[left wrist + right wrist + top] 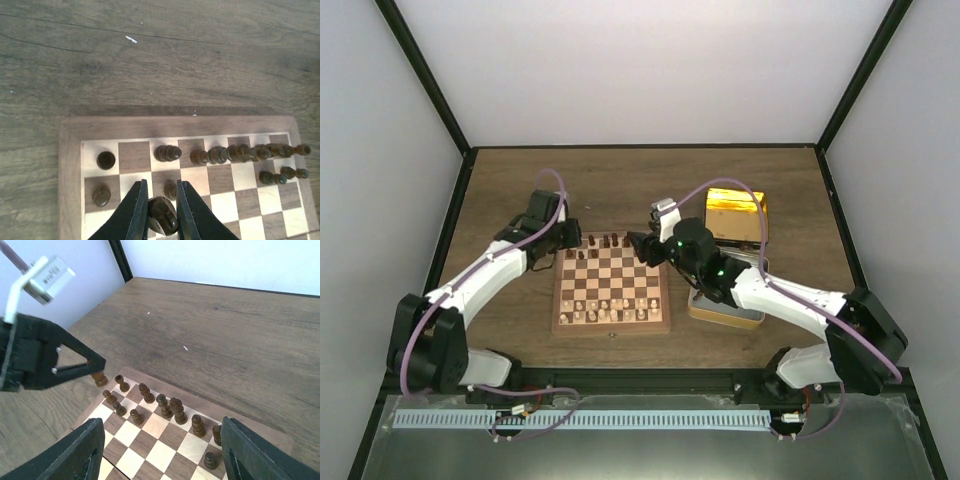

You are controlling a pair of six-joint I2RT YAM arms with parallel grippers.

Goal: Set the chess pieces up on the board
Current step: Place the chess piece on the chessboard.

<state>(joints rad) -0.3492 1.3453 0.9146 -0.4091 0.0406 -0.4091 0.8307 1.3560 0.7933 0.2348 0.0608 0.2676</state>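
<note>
The board (pixel 612 329) lies between the arms. Dark brown chess pieces (pixel 605 242) stand along its far rows. In the left wrist view several stand in the back row (pixel 218 154), and a few pawns (pixel 101 195) stand in the row in front of it. My left gripper (pixel 161 189) is shut on a dark brown piece (pixel 164 216) above the board's far left corner. The right wrist view shows that gripper (pixel 95 366) and the held piece (pixel 98 379) at the board's corner. My right gripper (pixel 165 455) hangs partly open above the far right squares, holding nothing.
Pale chessmen (pixel 605 311) fill the board's near rows. A gold tin (pixel 735 215) stands open at the right, with its silver-lined half (pixel 725 312) under the right arm. Bare wooden table (pixel 150 60) stretches beyond the board to the black frame posts.
</note>
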